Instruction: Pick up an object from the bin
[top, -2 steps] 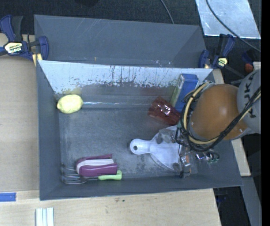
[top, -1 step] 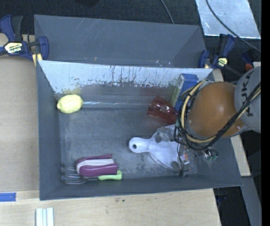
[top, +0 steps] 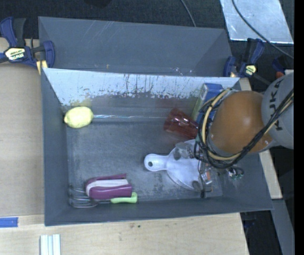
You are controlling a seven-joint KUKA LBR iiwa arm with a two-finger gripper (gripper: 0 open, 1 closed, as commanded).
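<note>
My gripper [top: 203, 181] is low at the bin's front right, under the arm's orange cover, right over the round end of a white flat scoop [top: 174, 168]. The scoop's handle, with a hole in its end, points left. Just behind the scoop, near the back wall, lies a red see-through cup [top: 179, 123]. A blue box [top: 209, 92] stands in the back right corner, partly hidden by the cover.
A yellow lemon-like ball [top: 78, 117] rests at the back left. Along the front left wall lie a whisk with a green handle [top: 107, 187] and a purple and white object on it. Bare floor spans the bin's middle.
</note>
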